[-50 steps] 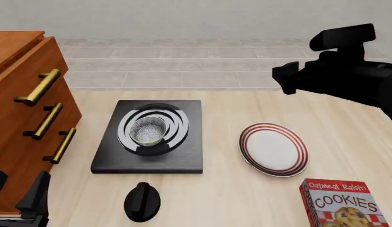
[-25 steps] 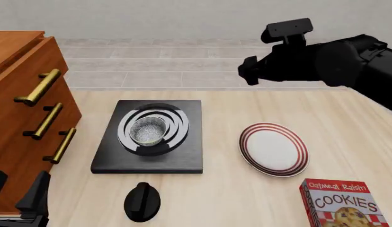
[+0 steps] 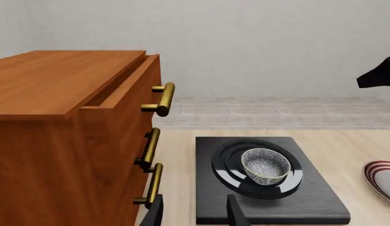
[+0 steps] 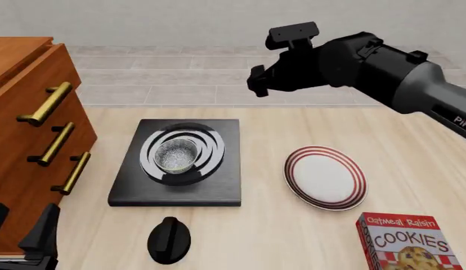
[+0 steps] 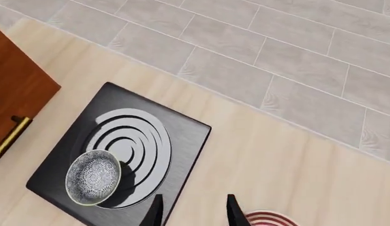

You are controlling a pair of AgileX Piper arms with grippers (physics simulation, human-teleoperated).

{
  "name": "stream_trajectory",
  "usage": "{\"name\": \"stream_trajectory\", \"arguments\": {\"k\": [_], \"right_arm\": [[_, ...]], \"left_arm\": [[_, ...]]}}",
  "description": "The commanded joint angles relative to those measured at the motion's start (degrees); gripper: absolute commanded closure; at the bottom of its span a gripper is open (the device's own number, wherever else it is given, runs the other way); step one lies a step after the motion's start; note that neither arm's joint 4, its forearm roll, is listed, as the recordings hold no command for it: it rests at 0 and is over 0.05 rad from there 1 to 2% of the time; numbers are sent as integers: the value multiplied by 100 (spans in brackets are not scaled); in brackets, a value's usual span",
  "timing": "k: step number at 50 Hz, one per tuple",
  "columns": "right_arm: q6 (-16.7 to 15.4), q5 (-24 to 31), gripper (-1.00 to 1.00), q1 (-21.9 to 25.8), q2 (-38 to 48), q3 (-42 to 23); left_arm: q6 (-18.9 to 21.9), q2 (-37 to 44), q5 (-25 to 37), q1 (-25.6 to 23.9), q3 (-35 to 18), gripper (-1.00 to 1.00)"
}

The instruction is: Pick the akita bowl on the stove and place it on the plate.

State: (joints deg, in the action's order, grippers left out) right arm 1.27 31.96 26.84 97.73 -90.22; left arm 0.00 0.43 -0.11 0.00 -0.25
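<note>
The akita bowl sits upright on the burner rings of the black stove. To its right lies the red-ringed white plate, with nothing on it. My right gripper hangs high over the table's far side, behind the gap between stove and plate, open and holding nothing; its arm reaches in from the right. My left gripper stays low at the near left, open, short of the stove's front edge.
A wooden drawer cabinet with brass handles stands along the left side. A black round knob lies in front of the stove. A cookie box stands at the near right corner. Tiled floor lies beyond the table's far edge.
My right arm has swung leftward across the back of the table, from behind the plate to behind the stove-plate gap. Bowl, plate and left gripper have not moved.
</note>
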Motion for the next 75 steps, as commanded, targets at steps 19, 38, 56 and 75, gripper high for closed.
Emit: {"name": "stream_trajectory", "arguments": {"k": [19, 38, 56, 75], "right_arm": [[166, 123, -100, 472, 1100, -990], [239, 87, -100, 745, 1481, -1098], [254, 128, -100, 864, 1927, -1407], [344, 259, -100, 1013, 2501, -1924]], "left_arm": [[0, 0, 0, 0, 0, -100], [0, 0, 0, 0, 0, -100], [0, 0, 0, 0, 0, -100], [0, 0, 0, 0, 0, -100]]}}
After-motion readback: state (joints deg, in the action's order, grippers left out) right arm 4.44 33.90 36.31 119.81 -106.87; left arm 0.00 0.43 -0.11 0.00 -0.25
